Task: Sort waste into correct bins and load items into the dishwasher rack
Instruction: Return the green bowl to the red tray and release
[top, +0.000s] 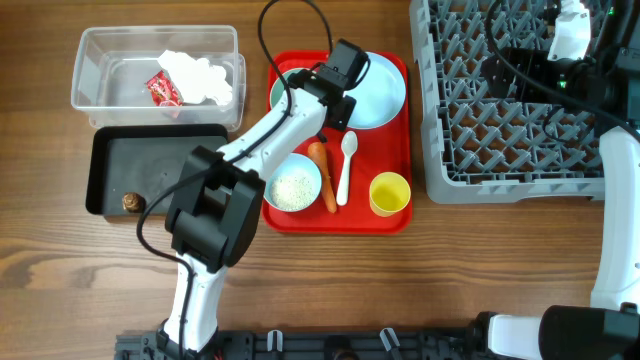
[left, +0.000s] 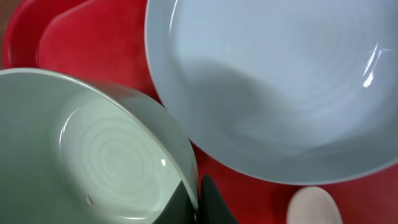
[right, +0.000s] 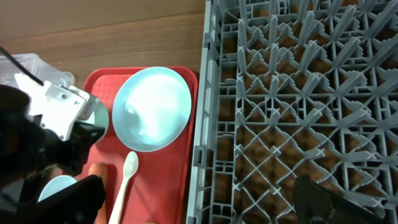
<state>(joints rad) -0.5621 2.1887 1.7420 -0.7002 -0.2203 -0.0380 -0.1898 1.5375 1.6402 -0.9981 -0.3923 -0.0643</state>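
From the overhead camera, the left pincer (top: 335, 97) is over the upper left part of the red tray (top: 400, 215), at the rim of a pale green bowl (top: 283, 88) that is mostly hidden under the arm. The light blue plate (top: 378, 92) lies just beside it on the same tray. Lower on the tray are the second bowl (top: 293, 186) with white rice (top: 293, 190) in it, the orange carrot (top: 324, 172), the white spoon (top: 345, 165) and the yellow cup (top: 389, 193). On the table (top: 330, 280), left of the tray, the clear tub (top: 95, 60) holds the red wrapper (top: 163, 91) and the white tissue (top: 203, 76). The black tray (top: 105, 165) below it holds a small brown lump (top: 131, 203). The grey rack (top: 500, 130) is at the right, and the right pincer (top: 515, 62) hangs above it.

In the left wrist view, the dark fingers (left: 214, 202) are closed together on the rim of the green bowl (left: 93, 155), one finger inside and one outside. The blue plate (left: 280, 81) is just beside the bowl, and the spoon bowl (left: 311, 206) shows at the bottom edge.

In the right wrist view, the jaws stand wide apart and hold nothing; one dark finger (right: 329, 202) is over the rack (right: 298, 93). The plate (right: 152, 107) and the spoon (right: 124, 183) lie on the red tray (right: 189, 180) at the left.
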